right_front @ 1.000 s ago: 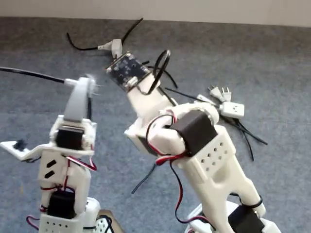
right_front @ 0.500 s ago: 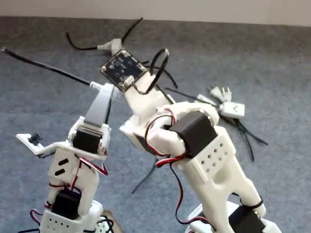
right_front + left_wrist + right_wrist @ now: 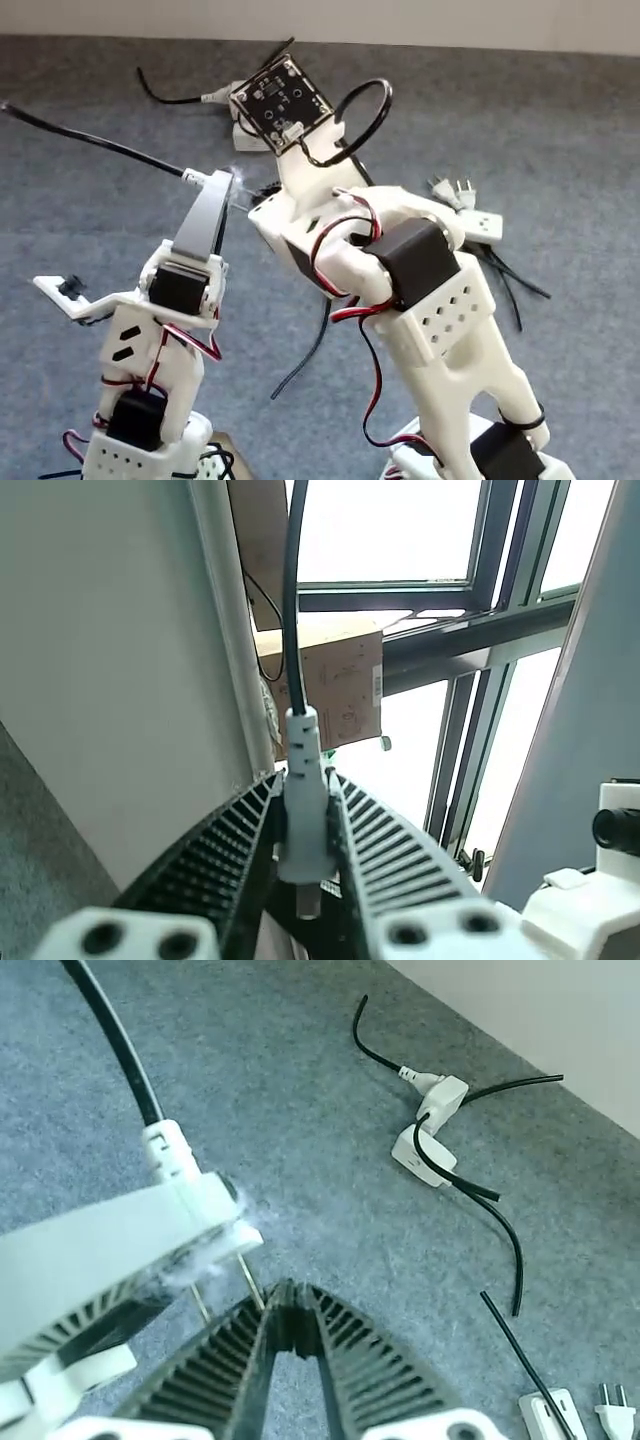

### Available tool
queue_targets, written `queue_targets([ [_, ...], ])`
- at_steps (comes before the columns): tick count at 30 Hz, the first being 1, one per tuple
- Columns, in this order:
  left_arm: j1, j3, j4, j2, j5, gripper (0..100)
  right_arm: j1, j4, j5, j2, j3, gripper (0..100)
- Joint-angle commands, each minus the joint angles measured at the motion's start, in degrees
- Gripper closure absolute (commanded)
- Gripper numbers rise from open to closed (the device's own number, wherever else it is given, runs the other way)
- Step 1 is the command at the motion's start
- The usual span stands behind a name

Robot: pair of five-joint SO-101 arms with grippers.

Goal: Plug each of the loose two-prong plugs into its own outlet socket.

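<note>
Plug (image 3: 300, 735): pinched by its white body in the left gripper (image 3: 306, 785), held up off the carpet (image 3: 560, 120). Clamped squarely, ribbed fingers (image 3: 385, 840) on both flat sides, black cord (image 3: 90, 140) trailing from the back end and away across the carpet. Prongs (image 3: 248, 1280) bare, pointing out past the fingers, just beside the tip of the right gripper (image 3: 291, 1295). Right gripper: closed on itself, fingers together, nothing between them.

Likely light and rigid in the body, with smooth plastic, so prone to twisting in the grip if pushed off-axis. Thin prongs, probably easy to bend; best kept straight on to the slots. Cord apparently stiff enough to hold a curve, so expect a sideways tug on the plug. Best gripped as here, on the flat sides of the body, never by cord or prongs.

Farther out, lying on the carpet: a white socket (image 3: 478, 225) with two loose plugs (image 3: 452, 190) just beside it, thin cords tangled around. Toward the far wall, two more white pieces (image 3: 420, 1145) on cords, touching or nearly so; cannot tell whether mated.
</note>
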Motion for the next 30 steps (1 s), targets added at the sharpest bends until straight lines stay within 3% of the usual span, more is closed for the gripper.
queue_targets([
  [1, 0.9, -0.2, -1.1, -0.2, -0.4, 99, 2.2, -2.9, 0.3, -1.8, -0.2, 99.1],
  [10, 5.9, -0.6, 0.3, -0.2, -0.4, 99, 2.2, -5.1, 0.3, 0.9, 1.3, 99.1],
  [15, 7.9, -0.8, 0.7, -0.2, -0.4, 99, 6.8, -8.6, 0.2, 5.5, 0.9, 99.1],
  [25, 9.5, -0.6, 0.8, -0.2, -0.4, 99, 10.0, -11.7, 0.2, 6.6, 0.8, 99.1],
  [30, 6.6, -0.6, 0.8, -0.2, -0.4, 99, 12.9, -11.2, 0.2, 6.2, 0.6, 99.1],
])
